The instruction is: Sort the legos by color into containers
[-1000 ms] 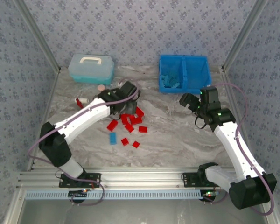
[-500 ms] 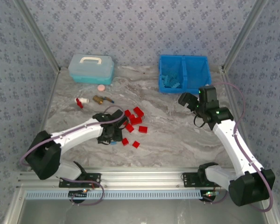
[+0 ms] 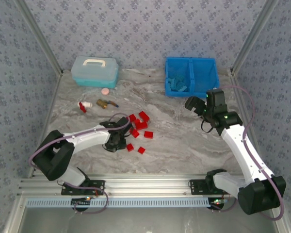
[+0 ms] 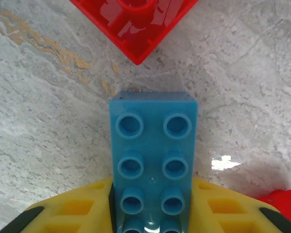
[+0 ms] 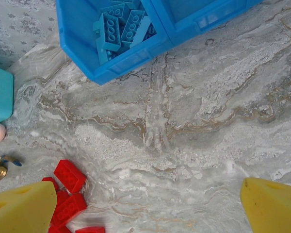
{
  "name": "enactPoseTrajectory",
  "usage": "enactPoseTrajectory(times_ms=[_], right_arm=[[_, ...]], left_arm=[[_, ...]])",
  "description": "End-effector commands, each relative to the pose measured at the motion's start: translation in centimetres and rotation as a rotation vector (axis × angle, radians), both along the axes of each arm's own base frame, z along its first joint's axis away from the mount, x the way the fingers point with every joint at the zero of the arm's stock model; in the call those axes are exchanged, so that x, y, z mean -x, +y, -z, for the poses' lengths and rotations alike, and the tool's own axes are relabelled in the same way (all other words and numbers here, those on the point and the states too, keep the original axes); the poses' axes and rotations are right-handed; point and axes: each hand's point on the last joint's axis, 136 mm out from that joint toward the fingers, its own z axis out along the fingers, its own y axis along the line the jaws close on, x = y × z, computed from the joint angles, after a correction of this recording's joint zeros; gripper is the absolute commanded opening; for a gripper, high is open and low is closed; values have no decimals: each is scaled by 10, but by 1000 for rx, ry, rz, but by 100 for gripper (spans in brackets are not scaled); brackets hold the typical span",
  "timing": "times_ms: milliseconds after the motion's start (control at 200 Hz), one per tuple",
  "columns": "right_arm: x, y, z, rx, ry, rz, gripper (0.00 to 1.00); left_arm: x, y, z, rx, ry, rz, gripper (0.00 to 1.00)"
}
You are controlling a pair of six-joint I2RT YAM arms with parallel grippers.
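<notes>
Down low, left of the bench's middle, the left claw is clamped on one light blue lego brick, studs up, lying on the marbled grey bench. Several red bricks lie just to its right. Toward the far right corner, the right claw gapes wide near the two-compartment blue bin, whose left compartment holds blue bricks. Walls of patterned wallpaper enclose the bench.
</notes>
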Motion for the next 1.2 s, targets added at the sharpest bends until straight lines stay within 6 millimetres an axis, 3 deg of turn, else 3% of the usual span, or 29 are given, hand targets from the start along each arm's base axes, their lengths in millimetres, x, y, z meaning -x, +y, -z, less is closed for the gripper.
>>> enactPoseTrajectory(times_ms=[0,100,185,355,515,774,979,1009,1199], right_arm=[[-3,3,-11,-15,-21,8,100],[-3,5,-12,-16,-22,3,100],[-4,5,-13,-15,-25,4,100],[-4,9,-16,-23,-34,-3,100],[-1,10,-17,-20,-29,-5,100],[10,4,-21,5,-32,6,100],[12,1,-23,12,-37,8,100],[12,1,-22,13,-36,9,100],[8,3,-22,1,-41,4,100]], left_arm=[[-2,-1,-3,19,-22,-10,30],[-7,-3,-22,50,-66,-13,27],[-21,-17,-59,133,-166,-1,26],[-61,-57,-144,293,-384,89,26],[-105,-107,-188,373,-493,187,25],[-169,-195,-216,474,-547,293,25],[-211,-249,-206,497,-536,344,23],[-218,-257,-214,507,-557,349,23],[-258,-299,-212,460,-636,411,23]])
